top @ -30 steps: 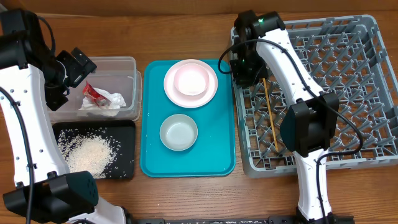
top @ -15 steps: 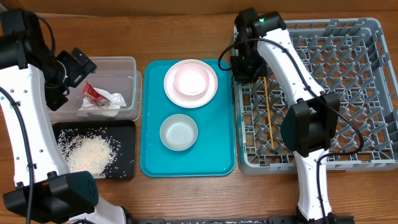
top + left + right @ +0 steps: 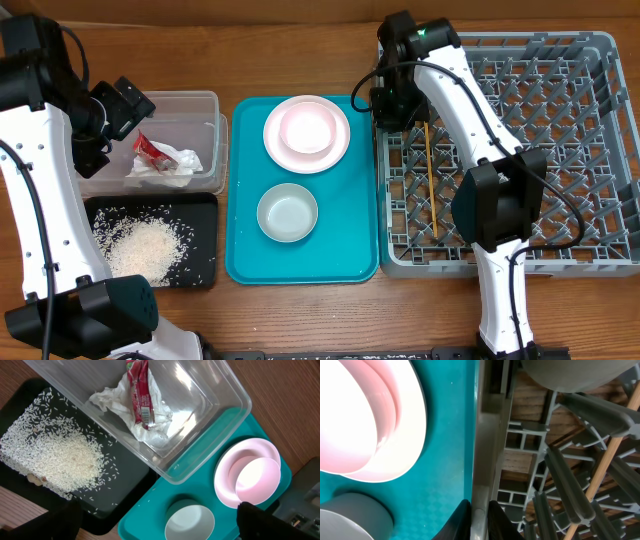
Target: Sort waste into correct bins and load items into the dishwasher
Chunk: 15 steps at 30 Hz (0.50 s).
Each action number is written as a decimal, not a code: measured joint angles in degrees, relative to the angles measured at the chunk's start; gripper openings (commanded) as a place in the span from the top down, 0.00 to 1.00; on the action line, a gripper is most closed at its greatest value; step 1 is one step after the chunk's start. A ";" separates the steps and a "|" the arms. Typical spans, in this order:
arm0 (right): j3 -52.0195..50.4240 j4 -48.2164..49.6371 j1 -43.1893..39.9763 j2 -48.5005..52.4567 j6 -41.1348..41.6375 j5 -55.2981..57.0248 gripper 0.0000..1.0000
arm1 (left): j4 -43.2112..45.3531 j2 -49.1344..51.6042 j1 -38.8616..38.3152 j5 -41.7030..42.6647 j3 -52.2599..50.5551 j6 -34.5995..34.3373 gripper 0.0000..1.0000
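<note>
My right gripper (image 3: 391, 106) is shut on the left wall of the grey dish rack (image 3: 520, 150); in the right wrist view its fingers (image 3: 462, 521) clamp that wall (image 3: 481, 460). The chopsticks (image 3: 431, 180) lie on the rack floor and show in the right wrist view (image 3: 602, 467). The pink plate (image 3: 283, 146) holds a whitish bowl (image 3: 307, 128); a second bowl (image 3: 287, 212) stands below it. My left gripper (image 3: 120, 108) hangs open and empty above the clear tub (image 3: 205, 110), which holds the napkin (image 3: 150, 430) and the red wrapper (image 3: 138, 390). Rice (image 3: 140, 245) lies in the black tray (image 3: 203, 270).
Plate and bowls stand on a large teal tray (image 3: 350, 250) between the bins and the rack. A rounded pale object (image 3: 570, 372) sits in the rack at the top of the right wrist view; I cannot tell what it is. Bare wooden table (image 3: 300, 310) lies in front.
The dish rack has turned slightly in my right gripper's hold and now lies squarer to the table. The chopsticks moved with it. The left arm has not moved.
</note>
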 measured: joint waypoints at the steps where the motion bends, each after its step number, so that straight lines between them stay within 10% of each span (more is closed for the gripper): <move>1: 0.00 -0.11 0.00 0.00 -0.02 -0.04 0.87 | 0.02 0.00 0.00 -0.02 0.00 0.00 0.00; 15: 2.47 -3.15 -0.42 0.02 -1.03 -1.79 0.63 | 0.00 0.00 0.00 0.00 0.00 0.00 0.00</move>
